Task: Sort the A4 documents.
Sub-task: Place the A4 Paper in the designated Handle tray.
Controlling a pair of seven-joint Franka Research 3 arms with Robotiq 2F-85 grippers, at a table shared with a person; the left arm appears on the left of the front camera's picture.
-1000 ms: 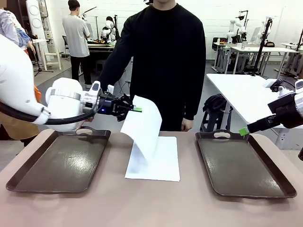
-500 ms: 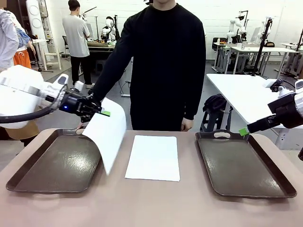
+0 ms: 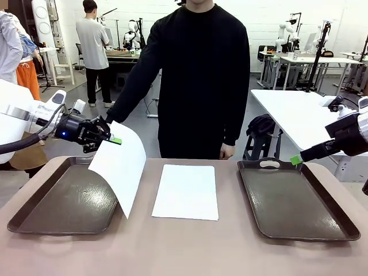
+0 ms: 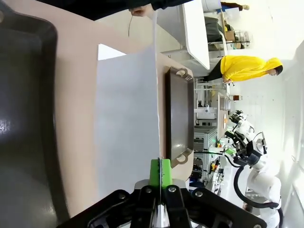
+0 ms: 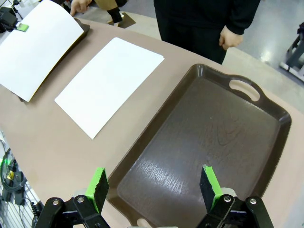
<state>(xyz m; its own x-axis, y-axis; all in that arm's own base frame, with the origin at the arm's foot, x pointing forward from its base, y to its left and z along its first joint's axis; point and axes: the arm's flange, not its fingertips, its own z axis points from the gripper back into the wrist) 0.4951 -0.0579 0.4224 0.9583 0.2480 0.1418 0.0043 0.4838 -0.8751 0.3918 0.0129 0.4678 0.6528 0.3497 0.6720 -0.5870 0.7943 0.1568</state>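
No text, label, brand, number or sign can be read on anything here.

The left arm [image 3: 14,123] is formed of rounded white shells, banded by a silver ring, and a black cable [image 3: 17,145] is looped beneath it. A small blue light is set in the black body of the left gripper [image 3: 116,140], and green pads [image 4: 155,172] are fitted to its fingers. The right gripper [image 5: 153,186] is built of black linkages pinned with silver screws. A black long-sleeved sweater [image 3: 201,75] is worn by the person.
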